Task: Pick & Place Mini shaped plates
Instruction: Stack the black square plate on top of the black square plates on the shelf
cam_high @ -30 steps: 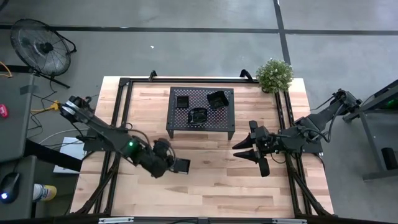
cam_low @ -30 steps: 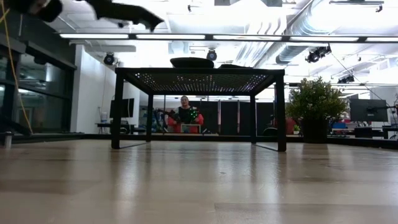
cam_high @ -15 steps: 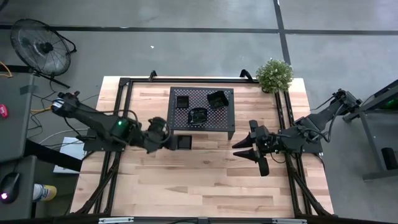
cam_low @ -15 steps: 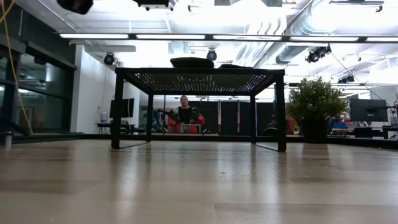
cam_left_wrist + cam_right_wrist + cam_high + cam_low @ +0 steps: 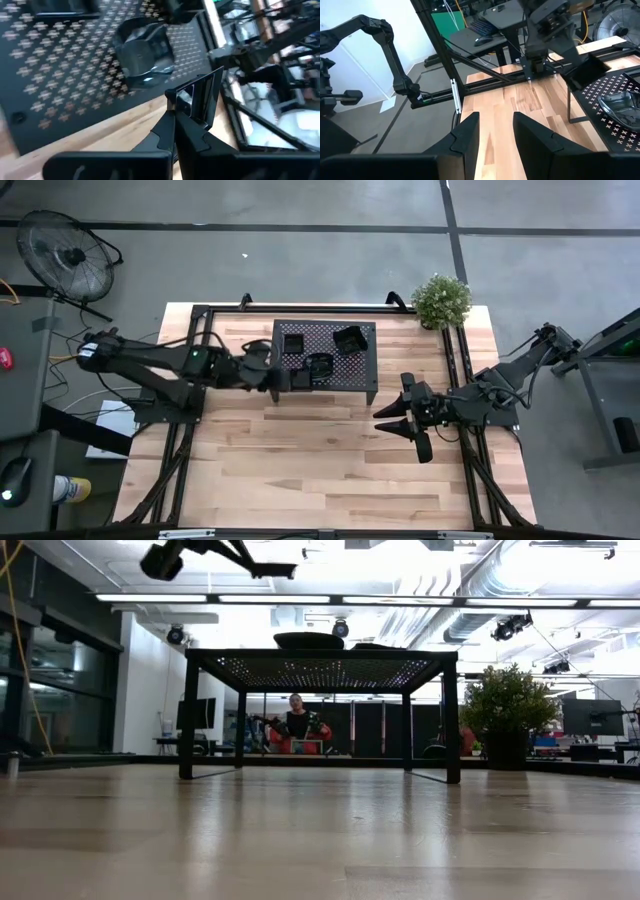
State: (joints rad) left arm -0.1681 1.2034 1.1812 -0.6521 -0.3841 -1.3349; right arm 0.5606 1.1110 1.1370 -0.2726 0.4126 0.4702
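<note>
A wooden table (image 5: 330,460) seen from directly above, with a black perforated mesh rack (image 5: 360,370) standing toward its far side and a small potted plant (image 5: 441,300) at the far right corner. Two dark robot arms reach in from either side.

The left gripper (image 5: 283,379) is raised above the table at the near left corner of the rack. Its jaws are clamped together on the rim of a small square black plate (image 5: 300,379); the left wrist view shows this plate (image 5: 197,100) held on edge, tilted, pinched between the two dark fingers (image 5: 165,132).

Three more mini plates rest on top of the rack: a square one (image 5: 293,342) at the far left, an angular one (image 5: 349,339) at the far right, and a rounder one (image 5: 319,365) near the front edge, just beside the held plate. The left wrist view shows this rounder plate (image 5: 145,52) glossy against the mesh.

The right gripper (image 5: 405,420) waits over the table right of the rack, well apart from it, its jaws standing apart with nothing between them.

From table height, a person in red (image 5: 297,725) sits far off in the room beyond the rack's legs
</note>
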